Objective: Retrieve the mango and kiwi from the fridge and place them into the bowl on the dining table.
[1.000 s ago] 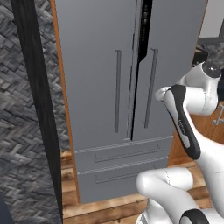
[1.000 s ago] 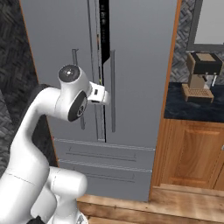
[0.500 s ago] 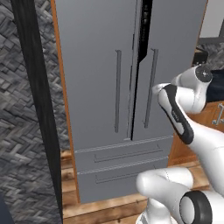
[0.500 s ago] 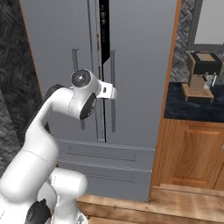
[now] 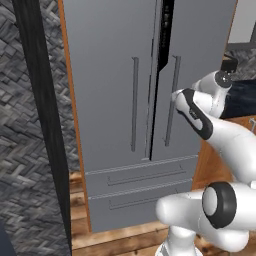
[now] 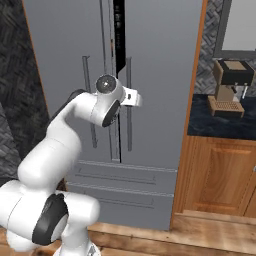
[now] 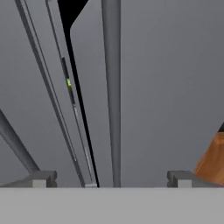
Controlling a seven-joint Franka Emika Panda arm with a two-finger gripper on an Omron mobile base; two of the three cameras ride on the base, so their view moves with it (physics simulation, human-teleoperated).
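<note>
- Left base view: you faced the fridge (image 5: 115, 100), its grey double doors shut, with a narrow black display panel at the top of the seam between them. Two grey drawers (image 5: 140, 190) sat under the doors. Your arm (image 5: 210, 125) reached in from the lower right, its hand up against the right door's bar handle (image 5: 171, 100)
- Right base view: the same fridge (image 6: 165, 75) stood left of a wooden cabinet (image 6: 220, 175) whose dark desk (image 6: 220, 125) carried a coffee machine (image 6: 230, 85). Your wrist sat in front of the door seam, level with the two handles; the jaws themselves were hidden behind it
- Hand view: the jaws (image 7: 111, 178) stood released, spread wide, with one fingertip (image 7: 39, 178) at either side of the right door's handle (image 7: 111, 87). The bar ran straight up between them, and neither tip was pressed against it. The dark seam (image 7: 74, 65) ran just left of the bar
</note>
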